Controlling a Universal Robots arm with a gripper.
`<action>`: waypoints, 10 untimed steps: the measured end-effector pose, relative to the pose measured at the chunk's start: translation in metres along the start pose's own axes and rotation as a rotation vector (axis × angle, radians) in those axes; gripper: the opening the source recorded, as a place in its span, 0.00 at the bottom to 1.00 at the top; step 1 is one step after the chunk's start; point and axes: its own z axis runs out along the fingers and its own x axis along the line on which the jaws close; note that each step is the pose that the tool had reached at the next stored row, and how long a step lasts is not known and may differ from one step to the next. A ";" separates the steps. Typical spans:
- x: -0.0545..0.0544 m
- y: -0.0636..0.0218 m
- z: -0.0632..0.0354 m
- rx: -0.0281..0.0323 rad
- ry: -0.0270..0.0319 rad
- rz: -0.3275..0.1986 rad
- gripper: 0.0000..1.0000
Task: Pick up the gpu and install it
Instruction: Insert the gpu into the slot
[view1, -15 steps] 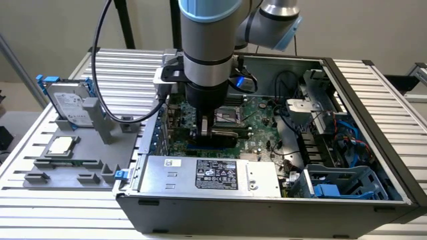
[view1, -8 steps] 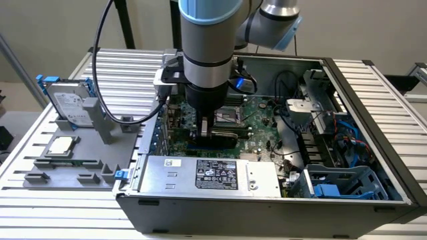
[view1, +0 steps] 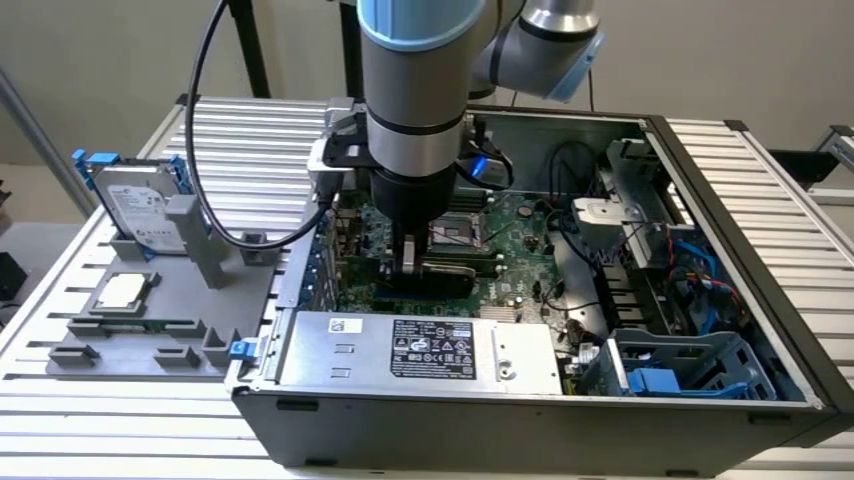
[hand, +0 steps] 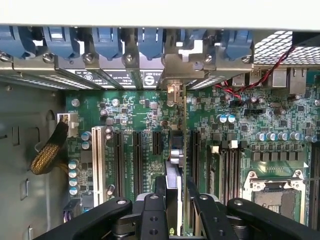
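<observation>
The gpu (hand: 176, 159) stands on edge over the motherboard's expansion slots, its silver end bracket (hand: 174, 93) up against the case's rear slot openings. My gripper (hand: 176, 201) is shut on the card, one black finger (hand: 151, 206) on each side of it. In the exterior view the gripper (view1: 416, 268) reaches down into the open computer case (view1: 747, 250), and the card appears as a dark block (view1: 451, 280) just under the fingers, low against the green motherboard (view1: 514, 235). Whether the card's edge sits fully in its slot is hidden.
A power supply (view1: 414, 350) lies along the case's near side, with a blue drive cage (view1: 681, 370) beside it. Outside the case, a grey fixture (view1: 174, 300) holds the hard drive with blue rails (view1: 140, 205) and a square processor chip (view1: 120, 292). The CPU socket (hand: 272, 192) is close by.
</observation>
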 end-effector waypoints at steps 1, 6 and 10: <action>0.000 0.0002 0.0000 0.0000 0.0000 0.000 0.00; -0.001 0.0018 0.0001 0.0001 -0.0001 0.000 0.00; -0.002 0.0025 0.0003 -0.0001 0.0001 0.000 0.00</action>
